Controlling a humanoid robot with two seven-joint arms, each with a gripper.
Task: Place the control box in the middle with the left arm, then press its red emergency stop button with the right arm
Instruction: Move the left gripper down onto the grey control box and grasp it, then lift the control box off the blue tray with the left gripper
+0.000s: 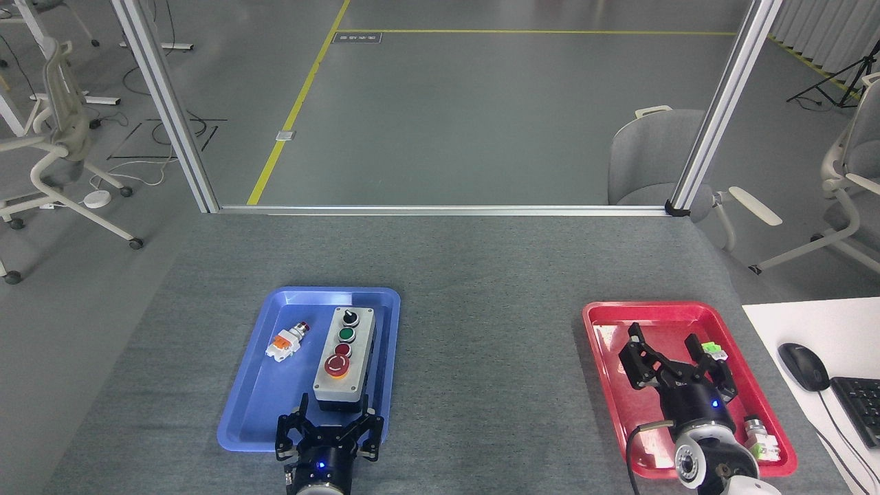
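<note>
Grey control box (346,359), just beyond left gripper (328,425)

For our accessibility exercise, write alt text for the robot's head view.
A grey control box lies in a blue tray on a grey cloth table, the left gripper open just in front of it. The right gripper hangs open over a red tray at right.

I can read almost nothing here. The floor plate (356,38) beyond the table carries a row of marks too small to make out. The red emergency stop button (336,366) on the control box (345,359) shows a pale curved mark, not legible as text. My end effectors show no readable lettering.
</note>
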